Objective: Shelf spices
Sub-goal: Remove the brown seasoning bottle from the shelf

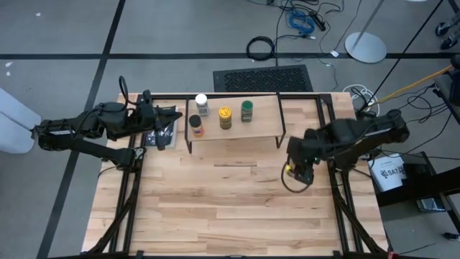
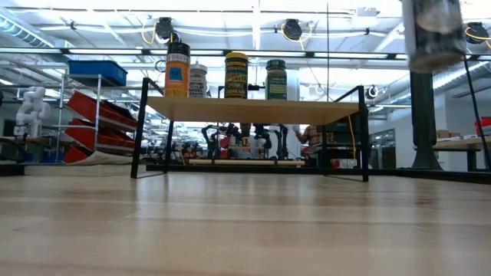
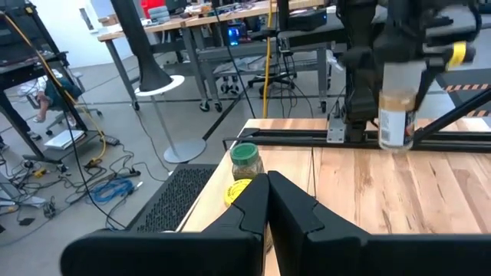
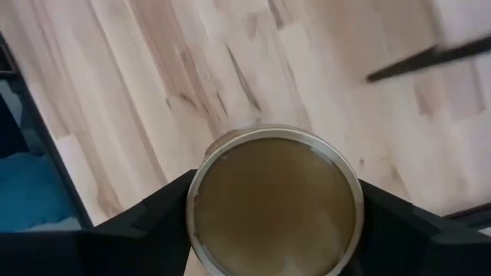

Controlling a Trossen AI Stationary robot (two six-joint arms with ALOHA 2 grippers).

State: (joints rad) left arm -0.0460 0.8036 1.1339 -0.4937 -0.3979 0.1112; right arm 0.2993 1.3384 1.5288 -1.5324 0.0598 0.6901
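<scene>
The shelf [image 1: 233, 128] stands at the table's far middle, with several spice jars upright on its plank: white-lidded [image 1: 202, 104], dark-lidded orange [image 1: 195, 126], yellow-lidded [image 1: 225, 117] and green-lidded [image 1: 246, 110]. My right gripper [image 1: 298, 169] hangs right of the shelf, near its right legs, shut on a tan-lidded spice jar [image 3: 397, 107] held high above the table [image 2: 433, 34]. My left gripper [image 3: 267, 203] is shut on nothing, level at the shelf's left end. My right gripper pinches the tan-lidded jar between its two fingers [image 4: 165, 207], one on each side of the jar's upper end by the lid [image 4: 272, 203]. The fingers come from above, pointing down. The jar hangs upright below them [image 3: 397, 123], lifted clear of the table.
A flat black packet [image 1: 159, 135] lies on the table under my left gripper, left of the shelf. The plank [image 2: 253, 111] has bare room right of the green-lidded jar. Black frame rails [image 1: 345, 208] run along the table's left and right sides.
</scene>
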